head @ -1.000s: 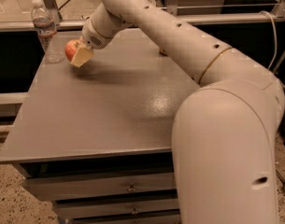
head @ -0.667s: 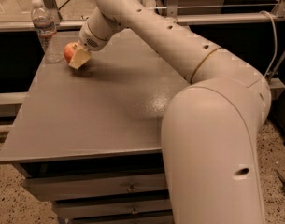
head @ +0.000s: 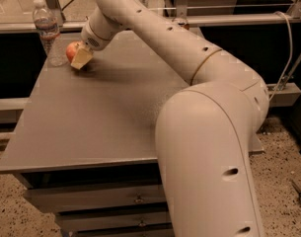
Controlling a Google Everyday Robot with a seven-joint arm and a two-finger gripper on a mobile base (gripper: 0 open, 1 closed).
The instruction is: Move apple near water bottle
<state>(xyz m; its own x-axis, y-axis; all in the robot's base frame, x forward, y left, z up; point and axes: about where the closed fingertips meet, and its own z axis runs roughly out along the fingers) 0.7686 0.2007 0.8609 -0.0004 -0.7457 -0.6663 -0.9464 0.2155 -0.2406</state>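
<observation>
The claw [head: 81,58] is opening at the apple [head: 72,50], low over the surface [head: 91,122] at 4 o'clock from the bottle [head: 46,28] (really close). Any nudge toward 10 o'clock probably knocks that tall bottle over the edge.

Matt grey tabletop [head: 100,117], clear plastic water bottle [head: 46,31], glossy apple [head: 71,49], smooth cream tool [head: 79,58] at the apple.

My end effector [head: 77,57] is at the far-left corner of the bench [head: 91,122] — opening at the apple [head: 70,50]. The apple is just right of the water bottle [head: 46,31], which stands upright at the bench edge — my arm [head: 189,68] reaches across from the lower right.
</observation>
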